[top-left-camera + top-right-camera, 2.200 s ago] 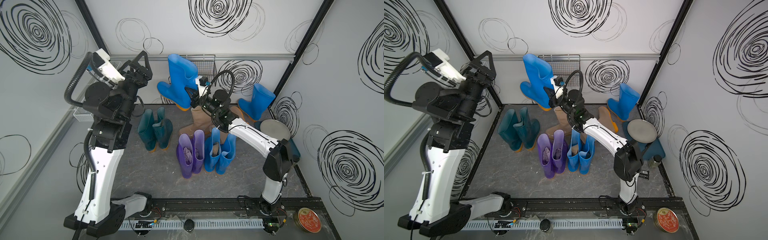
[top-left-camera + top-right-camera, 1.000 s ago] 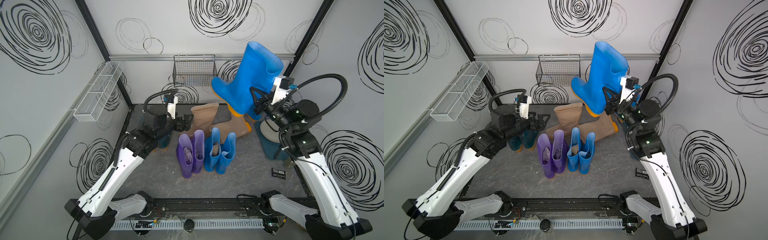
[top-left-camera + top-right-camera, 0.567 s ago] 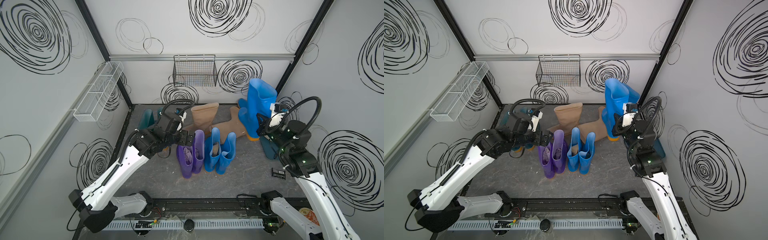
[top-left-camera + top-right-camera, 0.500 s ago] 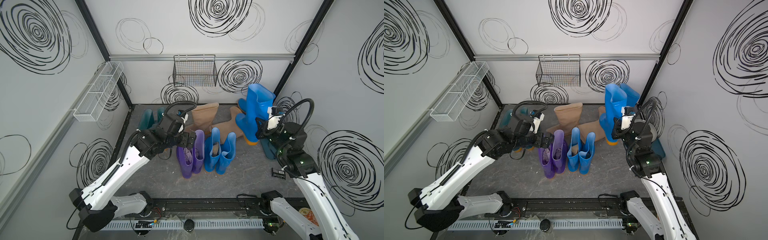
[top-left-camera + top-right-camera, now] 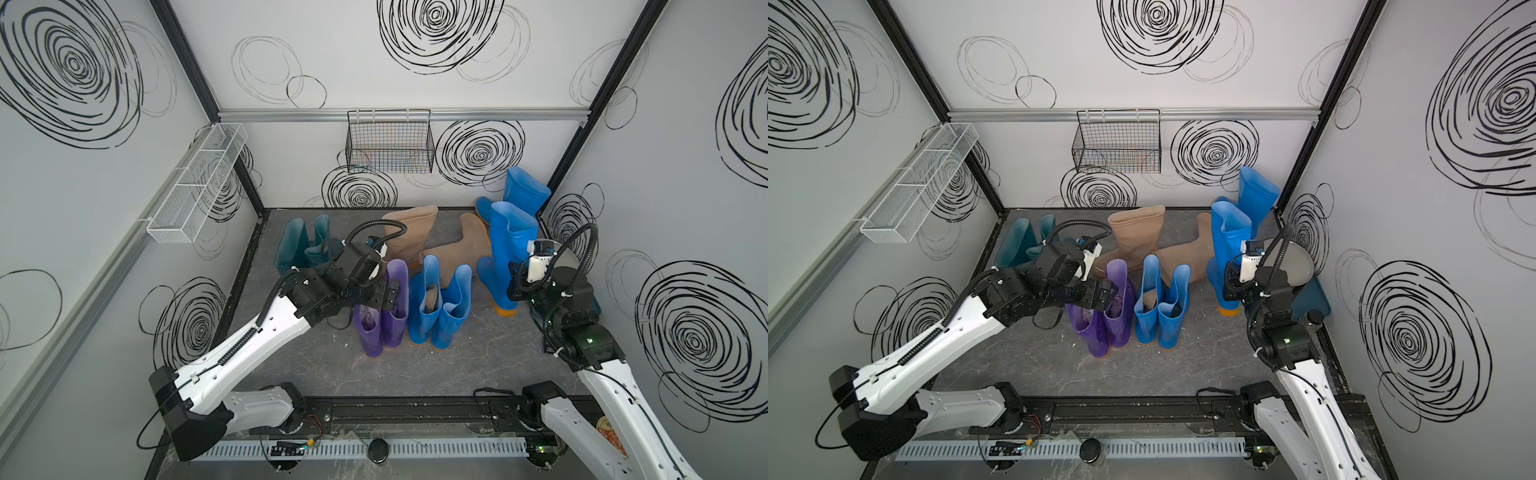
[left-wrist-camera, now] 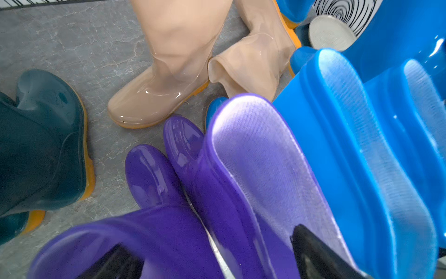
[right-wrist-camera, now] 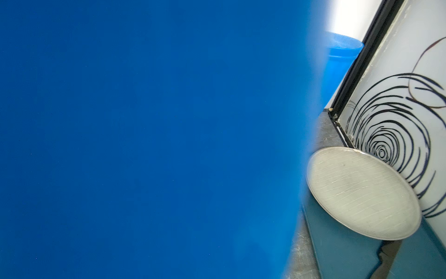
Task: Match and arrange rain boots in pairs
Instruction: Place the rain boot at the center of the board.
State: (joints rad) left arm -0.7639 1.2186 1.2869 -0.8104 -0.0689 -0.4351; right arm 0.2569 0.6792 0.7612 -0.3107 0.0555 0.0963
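Left fingers (image 5: 392, 293) spread wide over the tops of the glossy purple rubber boots (image 5: 384, 320); right fingers (image 5: 515, 280) clamp an upright bright blue rubber boot (image 5: 505, 245) near the worktop's (image 5: 478, 365) right edge.

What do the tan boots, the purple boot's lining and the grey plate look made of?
Tan boots: glossy rubber or PVC, probably; sharp highlights, soft ankle creases.
Purple boot lining: knit fabric, ribbed weave visible.
Grey plate: matte, faint pale streaks; ceramic or melamine, unclear.
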